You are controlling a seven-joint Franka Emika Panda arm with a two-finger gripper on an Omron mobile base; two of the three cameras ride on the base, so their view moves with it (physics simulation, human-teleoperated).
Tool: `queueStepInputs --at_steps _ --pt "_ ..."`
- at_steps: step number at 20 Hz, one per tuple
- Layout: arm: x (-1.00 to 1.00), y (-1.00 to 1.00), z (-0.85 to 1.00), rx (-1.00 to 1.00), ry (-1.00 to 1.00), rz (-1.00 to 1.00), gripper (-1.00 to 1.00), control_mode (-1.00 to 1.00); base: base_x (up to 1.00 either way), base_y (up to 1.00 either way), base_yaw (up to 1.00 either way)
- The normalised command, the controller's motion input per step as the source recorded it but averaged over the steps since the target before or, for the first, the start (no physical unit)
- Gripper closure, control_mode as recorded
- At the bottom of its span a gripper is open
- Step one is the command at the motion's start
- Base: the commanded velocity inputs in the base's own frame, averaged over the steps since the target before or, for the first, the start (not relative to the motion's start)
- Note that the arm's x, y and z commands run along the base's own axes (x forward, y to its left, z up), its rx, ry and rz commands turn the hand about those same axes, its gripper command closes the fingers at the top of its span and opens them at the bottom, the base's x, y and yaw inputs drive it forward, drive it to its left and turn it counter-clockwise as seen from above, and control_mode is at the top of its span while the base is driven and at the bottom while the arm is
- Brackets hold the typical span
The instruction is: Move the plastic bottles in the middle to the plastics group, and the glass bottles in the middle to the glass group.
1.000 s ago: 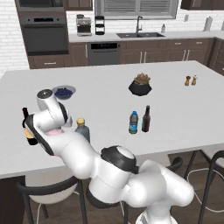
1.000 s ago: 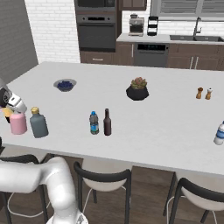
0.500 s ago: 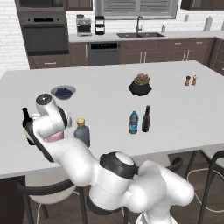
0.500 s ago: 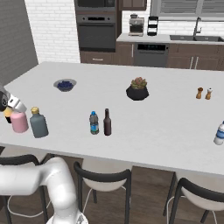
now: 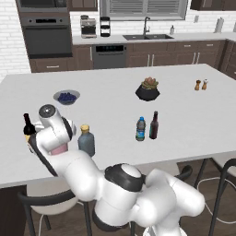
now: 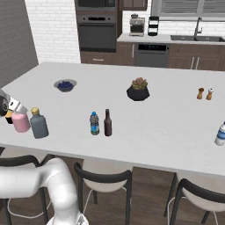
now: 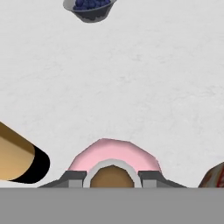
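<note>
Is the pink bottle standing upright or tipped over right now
Tilted. The pink bottle leans in the gripper's hold beside the grey flask, and the hand view looks straight down on its stopper.

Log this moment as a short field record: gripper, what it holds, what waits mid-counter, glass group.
gripper: shut on the pink bottle's neck
pink bottle: at the counter's left end, beside the grey flask
mid-counter: water bottle and brown bottle, side by side, upright
glass group: wine bottle, grey flask
</note>
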Motion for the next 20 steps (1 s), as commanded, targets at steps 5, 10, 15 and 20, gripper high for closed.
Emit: queueStepInputs --at_steps 5,10,15,20 --pt "0.00 0.00 0.00 0.00 0.00 0.00 1.00 -1.00 0.00 0.00 0.00" --pt "0.00 0.00 0.00 0.00 0.00 0.00 -1.00 -1.00 0.00 0.00 0.00" --pt "0.00 0.00 0.00 0.00 0.00 0.00 -1.00 -1.00 0.00 0.00 0.00" --pt "0.00 0.00 0.00 0.00 0.00 0.00 -1.00 -1.00 0.00 0.00 0.00"
